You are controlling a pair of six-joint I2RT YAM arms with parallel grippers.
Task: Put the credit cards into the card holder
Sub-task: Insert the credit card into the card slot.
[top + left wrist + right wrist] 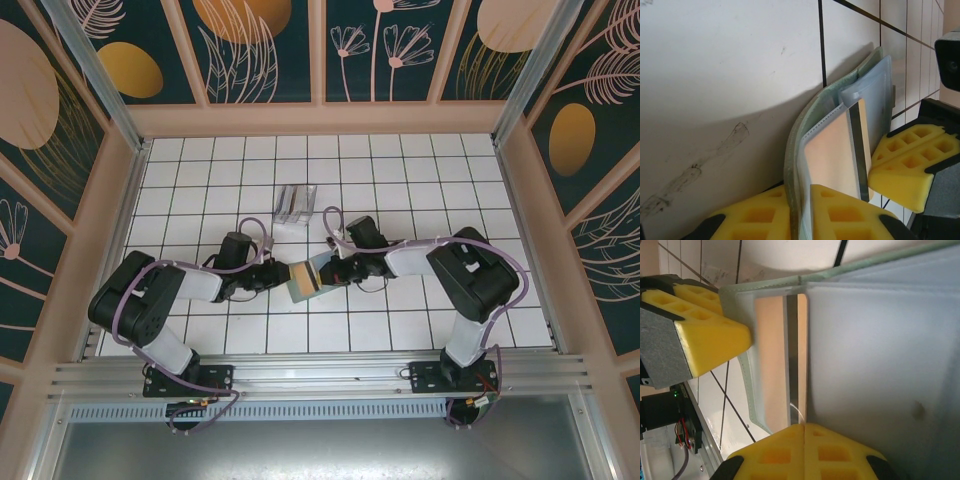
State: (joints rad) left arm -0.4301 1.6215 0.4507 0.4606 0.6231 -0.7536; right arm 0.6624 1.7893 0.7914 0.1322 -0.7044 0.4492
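**Top view.** The card holder point(303, 281) is held off the tabletop point(400, 180) at centre. The left pincer point(278, 276) is at its 9 o'clock and the right pincer point(322, 272) at its 3 o'clock. A clear box point(295, 205) stands at 12 o'clock, well apart. This view gives the overall layout, but the card slots are too small to read.

**Left wrist view.** The left pincer is clamped on the holder's outer edge. An orange card point(832, 150) with a dark stripe sits partly inside a clear sleeve point(875, 85). The holder looks soft and bows under the grip, so it is best held at the edge. This view alone shows the sleeves fanned open.

**Right wrist view.** The right pincer's pads are pressed together at the card's near edge (apparently nipping it). The card looks light, stiff and slick, so a thin edge grip may slip. This view shows how much of the card is out of the sleeve.
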